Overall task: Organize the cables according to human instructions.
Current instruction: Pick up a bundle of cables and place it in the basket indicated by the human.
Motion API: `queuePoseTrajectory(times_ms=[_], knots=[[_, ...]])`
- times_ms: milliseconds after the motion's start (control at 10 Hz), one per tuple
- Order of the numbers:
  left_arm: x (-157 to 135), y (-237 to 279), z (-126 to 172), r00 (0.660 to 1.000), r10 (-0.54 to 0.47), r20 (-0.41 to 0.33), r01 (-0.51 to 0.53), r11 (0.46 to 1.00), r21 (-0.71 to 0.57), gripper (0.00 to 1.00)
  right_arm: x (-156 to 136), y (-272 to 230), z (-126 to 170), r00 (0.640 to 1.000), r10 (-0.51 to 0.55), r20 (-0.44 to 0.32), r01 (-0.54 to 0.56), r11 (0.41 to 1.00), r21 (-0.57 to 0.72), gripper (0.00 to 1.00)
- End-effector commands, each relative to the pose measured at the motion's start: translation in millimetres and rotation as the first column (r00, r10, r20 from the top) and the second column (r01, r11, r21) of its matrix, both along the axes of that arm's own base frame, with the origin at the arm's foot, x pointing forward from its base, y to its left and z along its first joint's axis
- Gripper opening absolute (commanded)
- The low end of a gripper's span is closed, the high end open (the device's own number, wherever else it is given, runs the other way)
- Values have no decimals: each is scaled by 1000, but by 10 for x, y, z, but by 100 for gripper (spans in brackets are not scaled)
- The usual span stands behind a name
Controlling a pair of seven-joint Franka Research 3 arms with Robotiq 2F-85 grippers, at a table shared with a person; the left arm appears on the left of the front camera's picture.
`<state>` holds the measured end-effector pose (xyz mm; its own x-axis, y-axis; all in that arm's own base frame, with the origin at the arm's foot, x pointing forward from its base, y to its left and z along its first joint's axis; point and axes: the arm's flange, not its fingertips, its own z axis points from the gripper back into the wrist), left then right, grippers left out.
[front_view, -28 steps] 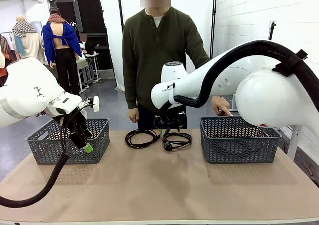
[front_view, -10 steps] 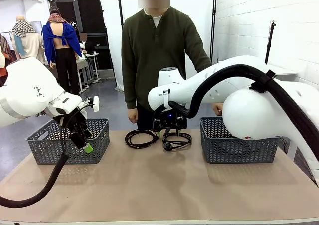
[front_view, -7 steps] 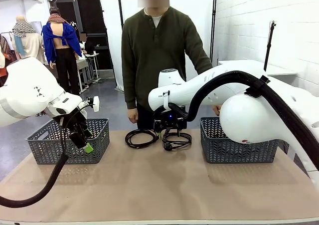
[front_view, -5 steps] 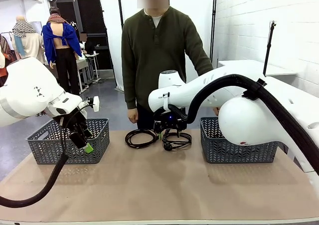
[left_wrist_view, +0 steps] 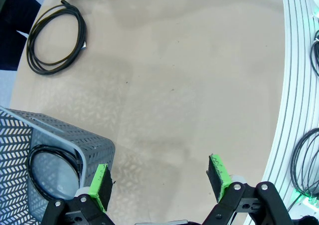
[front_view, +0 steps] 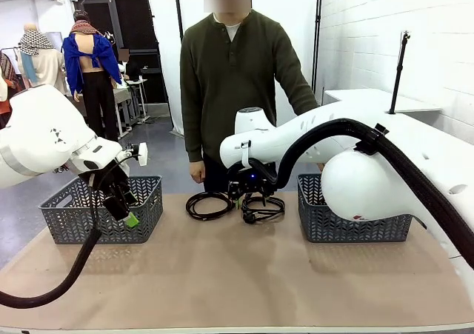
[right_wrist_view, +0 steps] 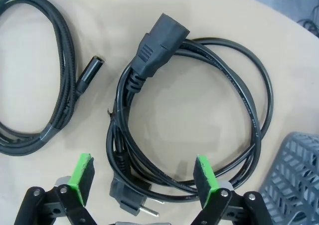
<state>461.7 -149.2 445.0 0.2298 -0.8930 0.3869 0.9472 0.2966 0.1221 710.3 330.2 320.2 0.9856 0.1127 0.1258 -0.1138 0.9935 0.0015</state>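
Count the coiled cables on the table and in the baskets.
3. One cable lies on the table; a second cable beside it, under the right gripper; a third cable in the left basket. The right basket may hide more.

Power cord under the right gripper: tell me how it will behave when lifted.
Likely floppy: the power cord lies in loops with a small black tie showing, so it would probably sag but stay coiled. Its two chunky plugs look like the heaviest parts and may dangle and swing. The open right gripper is over several strands; some could slip out.
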Motion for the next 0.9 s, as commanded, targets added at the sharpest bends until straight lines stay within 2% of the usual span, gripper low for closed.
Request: queuePoseTrajectory(times_ms=[0, 700, 800], knots=[[0, -7, 32, 1000, -2, -8, 2, 1000, 1, 100, 126, 104, 5, 999, -30, -28, 29, 1000, -9, 100], [0, -7, 32, 1000, -2, -8, 2, 1000, 1, 100, 187, 133, -105, 999, -36, -41, 34, 999, -40, 100], [0, -7, 32, 1000, -2, -8, 2, 1000, 1, 100, 192, 132, -104, 999, -37, -37, 36, 999, -36, 89]])
